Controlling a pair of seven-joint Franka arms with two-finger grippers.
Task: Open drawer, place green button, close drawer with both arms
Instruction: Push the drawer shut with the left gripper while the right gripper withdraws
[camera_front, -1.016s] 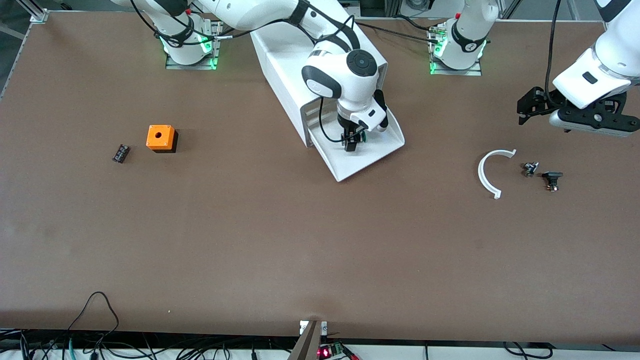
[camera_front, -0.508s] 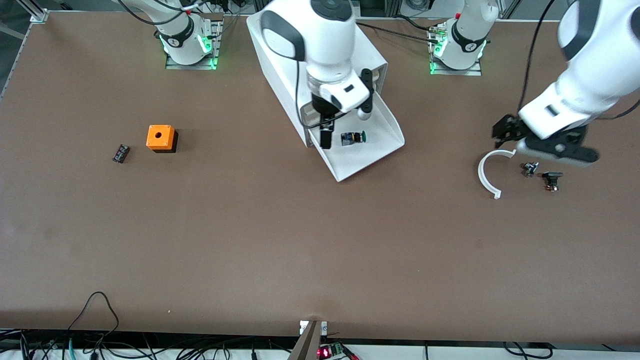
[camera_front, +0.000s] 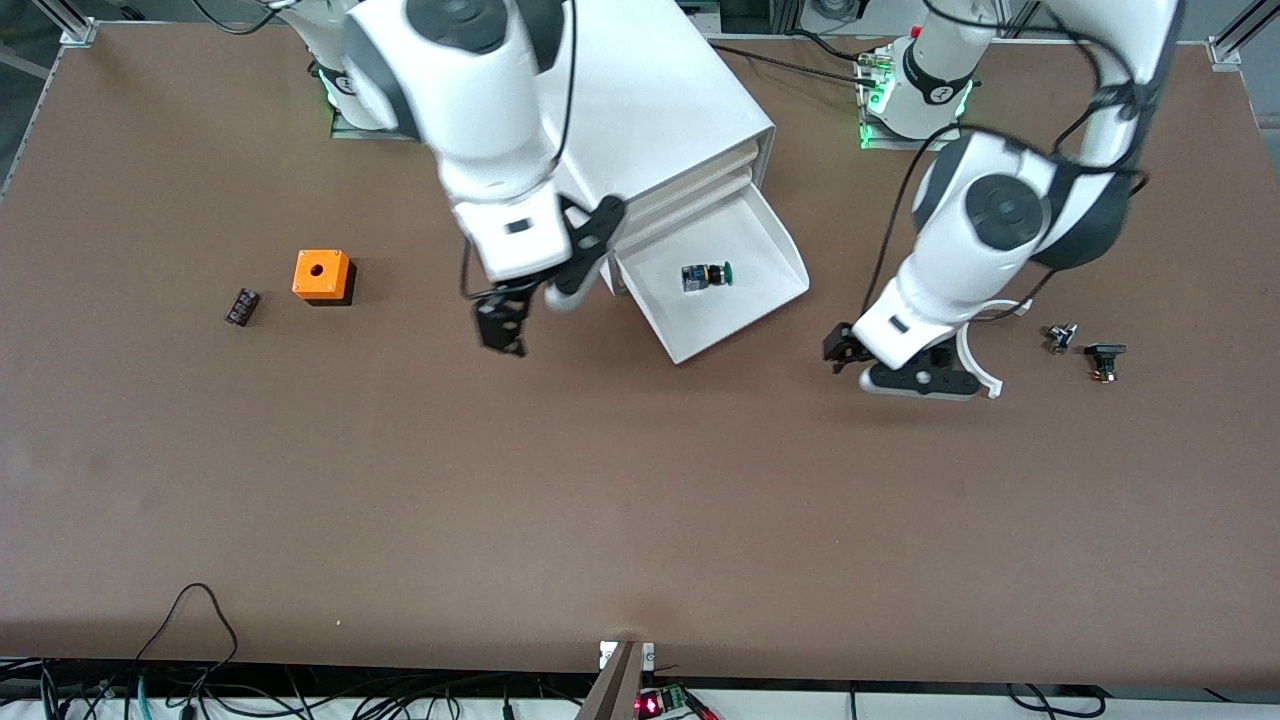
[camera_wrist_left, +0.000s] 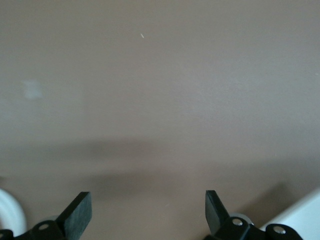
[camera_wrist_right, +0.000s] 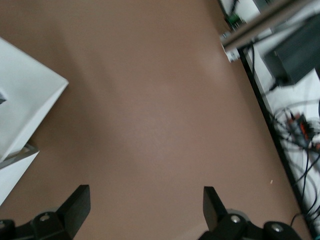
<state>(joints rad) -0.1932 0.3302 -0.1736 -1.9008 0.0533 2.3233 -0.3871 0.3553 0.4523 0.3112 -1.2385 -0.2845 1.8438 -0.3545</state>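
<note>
Brown matte board covers the whole table (camera_front: 640, 480), smooth and faintly mottled. Between the two arm bases stands the white boxy cabinet (camera_front: 660, 100), its plastic faces plain and flat. Its bottommost drawer (camera_front: 760, 300) is pulled out toward the front camera: a wide shallow white tray with a sloped front lip. The button (camera_front: 706, 275) lies on its side on the tray floor, a small cylinder with a round green cap and a black-and-blue body.

The right gripper (camera_front: 500, 325) hangs over bare table just beside the drawer, toward the right arm's end; its black fingers (camera_wrist_right: 75, 205) stand spread apart with nothing between them, and the right wrist view shows a white corner of the drawer beside brown board. The left gripper (camera_front: 850, 352) is well above the table near the drawer's other flank, toward the left arm's end, its flat black fingers (camera_wrist_left: 77, 212) likewise parted and empty.

A thin white curved strip (camera_front: 985, 365), shaped like a half ring, lies partly under the left arm's wrist, with two small dark parts (camera_front: 1085, 345) beside it. Toward the right arm's end sit an orange cube (camera_front: 322, 276) with a round hole in its top face and a small black block (camera_front: 241, 306).
</note>
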